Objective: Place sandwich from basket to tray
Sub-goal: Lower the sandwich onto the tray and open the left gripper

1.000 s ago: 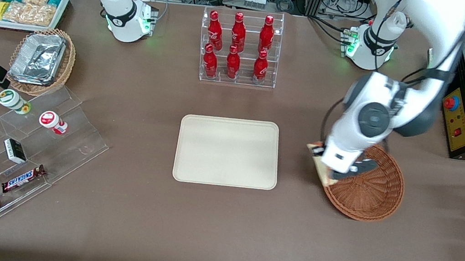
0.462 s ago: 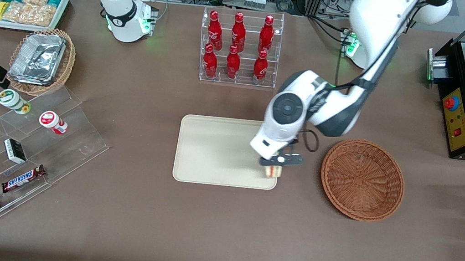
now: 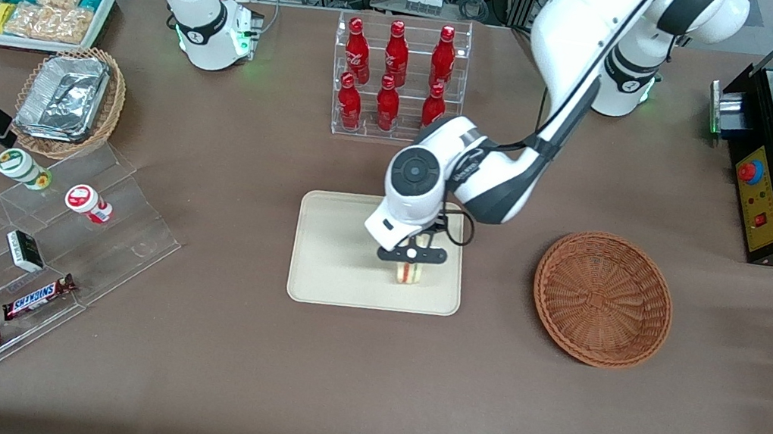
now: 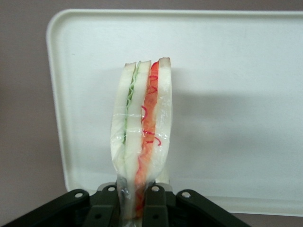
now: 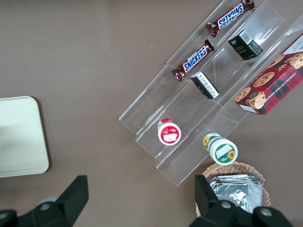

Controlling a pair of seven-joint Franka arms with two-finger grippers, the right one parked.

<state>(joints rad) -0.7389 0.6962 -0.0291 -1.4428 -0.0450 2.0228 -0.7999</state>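
My left gripper (image 3: 411, 260) is shut on the sandwich (image 3: 409, 274), a wrapped wedge of white bread with red and green filling. It holds the sandwich just above the cream tray (image 3: 332, 247), over the part of the tray nearer the basket. In the left wrist view the sandwich (image 4: 142, 127) hangs from my gripper (image 4: 135, 201) over the tray (image 4: 236, 94). The reddish-brown wicker basket (image 3: 602, 299) stands empty beside the tray, toward the working arm's end of the table. A corner of the tray (image 5: 21, 137) shows in the right wrist view.
A clear rack of red bottles (image 3: 397, 81) stands farther from the front camera than the tray. A tan basket of foil containers (image 3: 71, 99), a white snack box (image 3: 45, 13) and an acrylic stand with snacks (image 3: 36, 256) lie toward the parked arm's end.
My left gripper has carried the sandwich out of the basket and over the tray, moving toward the tray's middle. The basket is now empty.
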